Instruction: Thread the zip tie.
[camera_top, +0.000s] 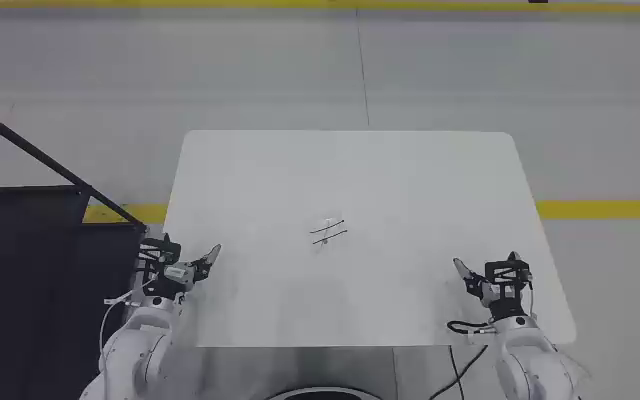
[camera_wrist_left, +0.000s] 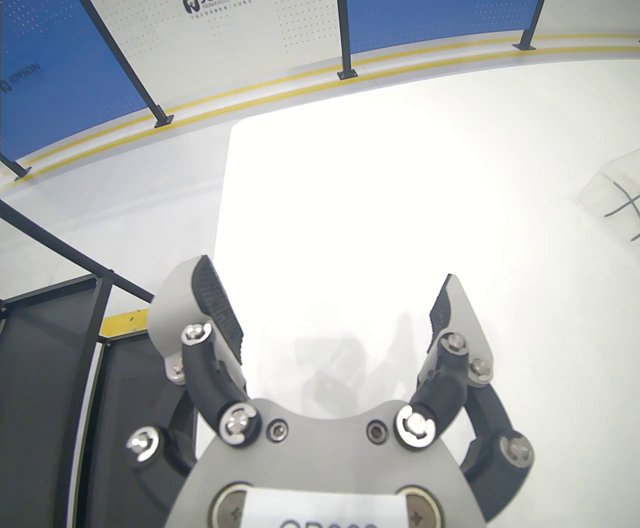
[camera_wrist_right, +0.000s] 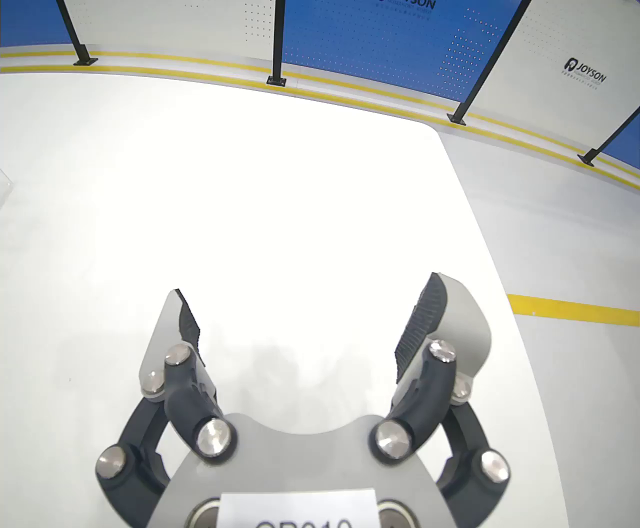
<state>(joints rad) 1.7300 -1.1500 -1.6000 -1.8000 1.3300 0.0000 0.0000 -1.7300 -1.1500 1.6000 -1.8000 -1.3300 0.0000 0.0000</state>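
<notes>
two black zip ties (camera_top: 327, 227) lying close together and roughly parallel near the middle of the white table (camera_top: 400, 180), neither one threaded, neither one touched; from the left wrist, thin black strips (camera_wrist_left: 620, 207) crossing on a clear plastic piece (camera_wrist_left: 595, 192) flat on the table. left gripper (camera_top: 205, 262) poised at the table's near left edge, well apart from the ties, ribbed black fingers (camera_wrist_left: 215, 300) spread wide with nothing between them but bare table (camera_wrist_left: 350, 200). right gripper (camera_top: 487, 265) stationed over the table's near right corner, equally far from the ties, fingers (camera_wrist_right: 420, 315) likewise parted wide and holding nothing above plain white table (camera_wrist_right: 250, 200). both grippers (camera_wrist_left: 325, 270) (camera_wrist_right: 305, 284) pointed inward across the table. off the table's left side, a dark framed panel (camera_top: 40, 260) with a slanting black bar. running out from the table's left and right sides, a yellow floor line (camera_top: 590, 208). beyond the table's far edge, grey floor and blue-and-white perforated screens (camera_wrist_left: 50, 75) on black posts.
</notes>
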